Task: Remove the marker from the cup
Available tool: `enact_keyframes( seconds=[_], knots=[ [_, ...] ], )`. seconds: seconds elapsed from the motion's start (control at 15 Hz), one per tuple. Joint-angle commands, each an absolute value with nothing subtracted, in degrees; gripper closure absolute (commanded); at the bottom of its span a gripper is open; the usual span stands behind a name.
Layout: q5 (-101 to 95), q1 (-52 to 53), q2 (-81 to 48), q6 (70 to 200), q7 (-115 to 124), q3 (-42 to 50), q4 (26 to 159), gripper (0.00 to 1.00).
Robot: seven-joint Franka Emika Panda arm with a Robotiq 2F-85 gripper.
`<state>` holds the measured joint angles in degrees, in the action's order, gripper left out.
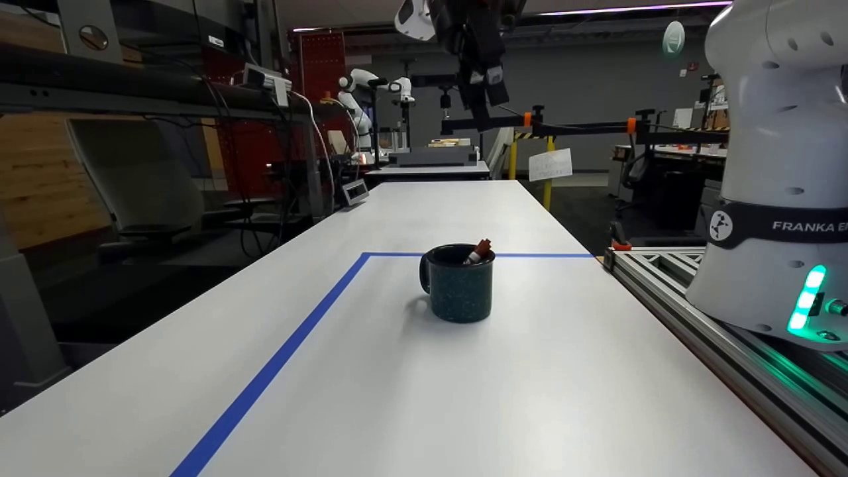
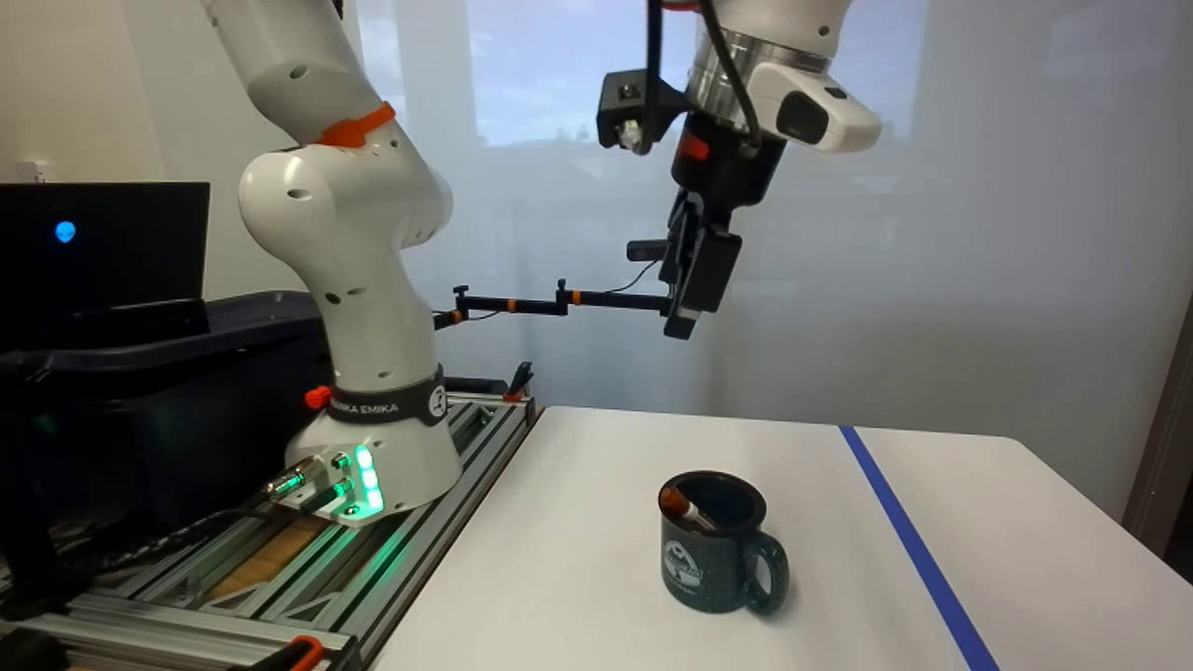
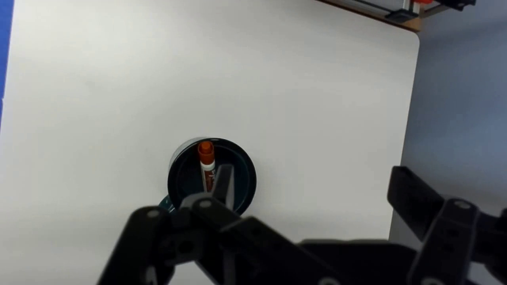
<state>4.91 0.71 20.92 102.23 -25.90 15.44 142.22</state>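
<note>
The dark teal cup stands upright on the white table in both exterior views [image 1: 460,291] [image 2: 718,568]. The marker leans inside the cup, its red-orange capped end at the rim, in both exterior views [image 1: 479,252] [image 2: 687,508]. In the wrist view the marker [image 3: 207,162] lies against the far-side rim of the cup [image 3: 239,166], and one finger hides its lower part and some of the cup. My gripper [image 3: 311,176] is open and empty, its fingers wide apart. In both exterior views the gripper [image 1: 487,109] [image 2: 694,303] hangs well above the cup, tilted.
Blue tape lines [image 1: 278,361] mark the white table [image 2: 596,522]. The robot base and its metal rail [image 2: 466,494] run along one table edge. A small grey device [image 1: 355,192] sits at the opposite edge. A dark bin with a laptop [image 2: 102,252] is beside the robot.
</note>
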Motion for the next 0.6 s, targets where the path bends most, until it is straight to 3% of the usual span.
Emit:
enact_keyframes(
  seconds=[0.0, 0.53],
  knots=[
    [1.3, -0.2, 12.8, 100.8, -25.1, 11.4, 138.0, 0.00],
    [-7.2, -1.2, 7.9, 104.3, -22.6, 7.0, 138.1, 0.00]
  ],
)
